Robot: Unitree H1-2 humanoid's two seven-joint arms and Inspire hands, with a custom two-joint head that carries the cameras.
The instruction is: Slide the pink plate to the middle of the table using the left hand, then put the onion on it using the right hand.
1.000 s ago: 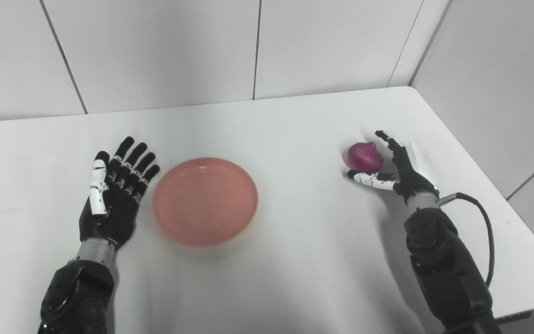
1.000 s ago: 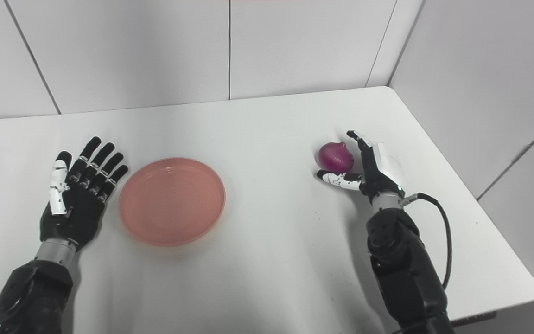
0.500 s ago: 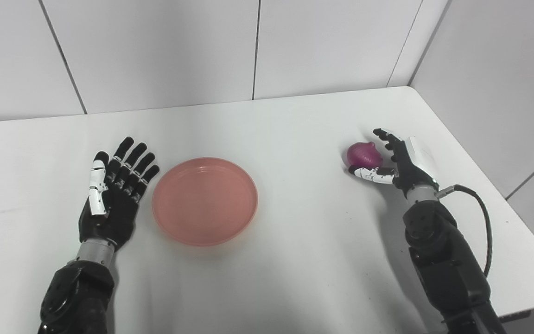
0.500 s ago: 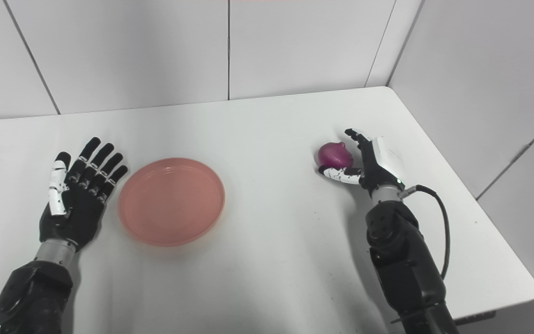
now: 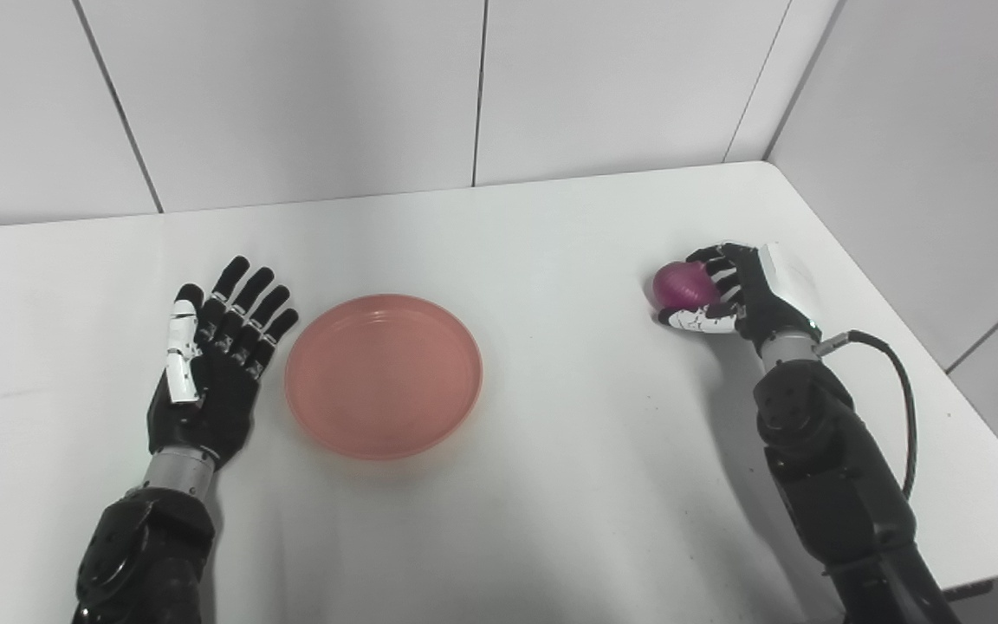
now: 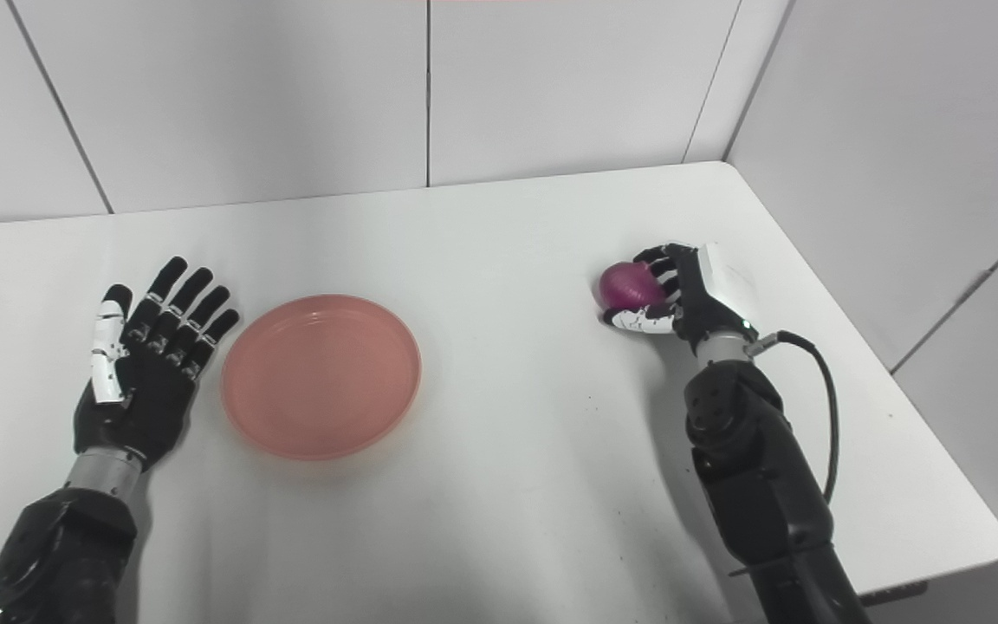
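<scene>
The round pink plate (image 5: 384,374) lies flat on the white table (image 5: 551,451), a little left of its middle. Just left of the plate my left hand (image 5: 213,364) rests palm up, open, fingers spread and holding nothing. At the right side of the table the purple onion (image 5: 679,284) sits low over the surface inside my right hand (image 5: 737,295). That hand's fingers curl over the onion's top and right side and its thumb presses under the front. The hand hides the onion's right side.
White wall panels (image 5: 482,87) close off the back and right side of the table. The table's right edge (image 5: 941,373) runs close behind my right arm, where a black cable (image 5: 902,399) loops out.
My right hand has closed around the onion: fingers that stood apart beside it now wrap it, and the thumb has drawn in. Plate and left hand have not moved.
</scene>
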